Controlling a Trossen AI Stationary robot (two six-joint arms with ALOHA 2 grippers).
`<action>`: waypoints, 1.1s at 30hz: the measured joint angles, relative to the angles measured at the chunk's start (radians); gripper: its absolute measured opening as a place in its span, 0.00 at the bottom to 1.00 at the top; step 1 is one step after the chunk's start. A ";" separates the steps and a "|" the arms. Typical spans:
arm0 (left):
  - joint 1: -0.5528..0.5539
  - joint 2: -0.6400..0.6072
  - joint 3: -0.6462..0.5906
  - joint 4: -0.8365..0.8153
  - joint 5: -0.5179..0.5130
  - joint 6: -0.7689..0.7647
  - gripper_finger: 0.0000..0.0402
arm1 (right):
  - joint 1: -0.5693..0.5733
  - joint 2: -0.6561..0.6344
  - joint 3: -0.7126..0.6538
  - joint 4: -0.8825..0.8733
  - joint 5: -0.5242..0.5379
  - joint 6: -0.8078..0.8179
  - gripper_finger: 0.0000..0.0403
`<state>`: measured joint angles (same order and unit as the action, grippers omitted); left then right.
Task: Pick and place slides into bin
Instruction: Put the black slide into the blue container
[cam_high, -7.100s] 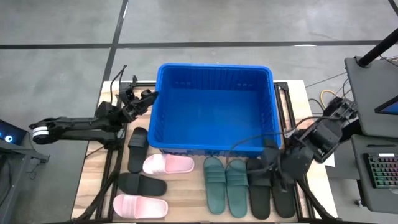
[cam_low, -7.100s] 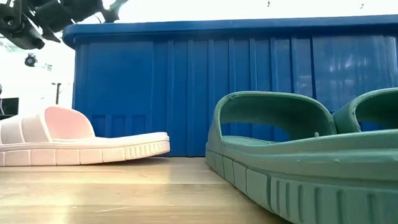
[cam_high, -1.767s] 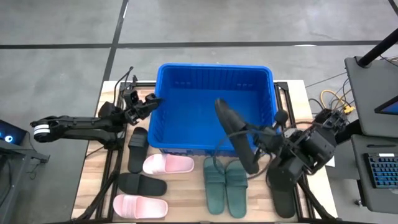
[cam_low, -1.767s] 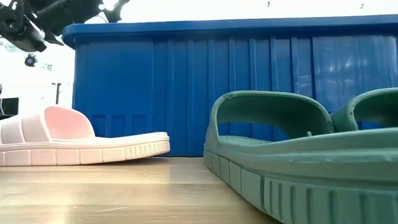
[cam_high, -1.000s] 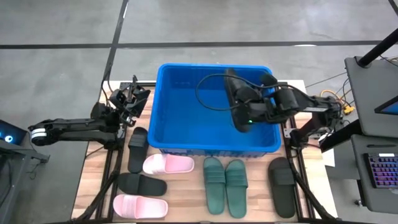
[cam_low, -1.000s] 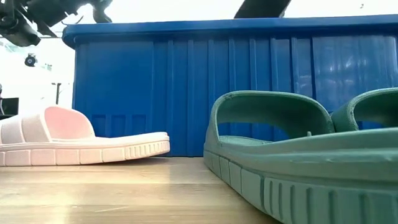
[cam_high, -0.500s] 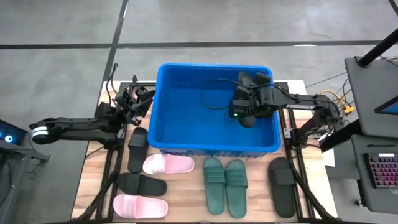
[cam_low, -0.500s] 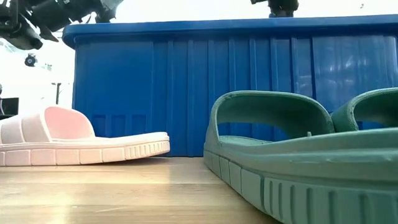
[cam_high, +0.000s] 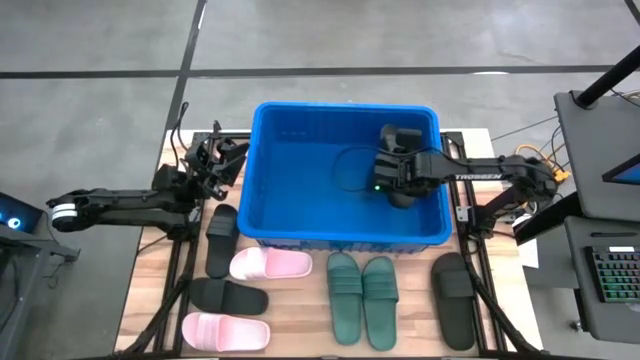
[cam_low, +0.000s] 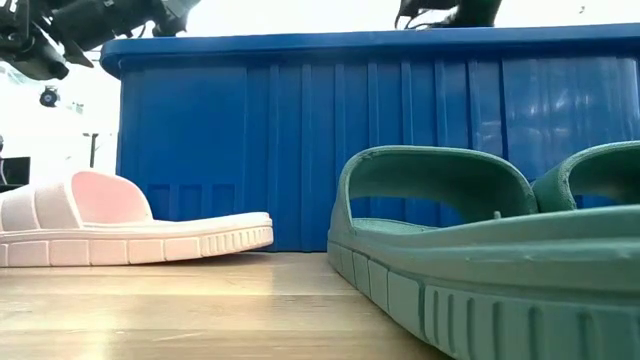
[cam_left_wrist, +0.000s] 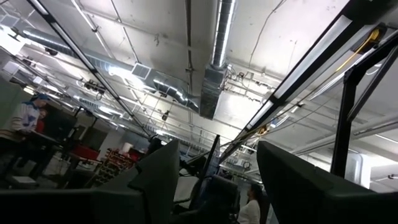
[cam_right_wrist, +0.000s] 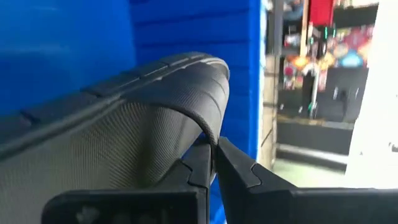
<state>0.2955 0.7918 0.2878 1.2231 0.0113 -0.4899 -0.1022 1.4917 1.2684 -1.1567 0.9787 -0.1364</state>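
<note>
My right gripper (cam_high: 384, 172) is inside the blue bin (cam_high: 290, 150), near its right wall, and is shut on a black slide (cam_high: 402, 160). The right wrist view shows the slide's strap (cam_right_wrist: 155, 106) against the bin's blue wall. My left gripper (cam_high: 215, 155) stands open outside the bin's far left corner, pointing up with nothing between its fingers. On the table in front of the bin lie two pink slides (cam_high: 270, 264) (cam_high: 225, 331), two green slides (cam_high: 345, 297) (cam_high: 380, 300) and three black slides (cam_high: 221, 240) (cam_high: 228, 296) (cam_high: 455, 300). My right gripper pinches the edge of the black slide's strap (cam_right_wrist: 210, 134) between its two fingers (cam_right_wrist: 239, 171). The slide sits inside the bin beside the right wall. Whether it rests on the bin's floor I cannot tell.
The bin fills the middle of the table. In the low view its ribbed front wall (cam_low: 350, 130) rises behind a pink slide (cam_low: 110, 225) and a green slide (cam_low: 450, 250). Dark frame rails run along the table's left and right sides.
My right gripper has carried the black slide from the table in front of the bin into the bin, near its right wall. The slide has tipped and now shows shorter from above. The gripper has closed on it.
</note>
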 joint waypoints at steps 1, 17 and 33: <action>0.000 -0.001 0.000 0.000 0.000 0.000 0.50 | -0.007 0.000 -0.020 0.034 -0.008 -0.035 0.02; 0.000 -0.016 0.000 0.000 0.004 -0.004 0.50 | -0.161 -0.001 -0.230 0.364 -0.111 -0.290 0.02; 0.000 -0.016 0.000 0.000 0.004 -0.004 0.50 | -0.220 -0.001 -0.273 0.434 -0.201 -0.472 0.02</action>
<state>0.2951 0.7759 0.2874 1.2228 0.0154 -0.4940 -0.3225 1.4910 0.9958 -0.7222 0.7773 -0.6082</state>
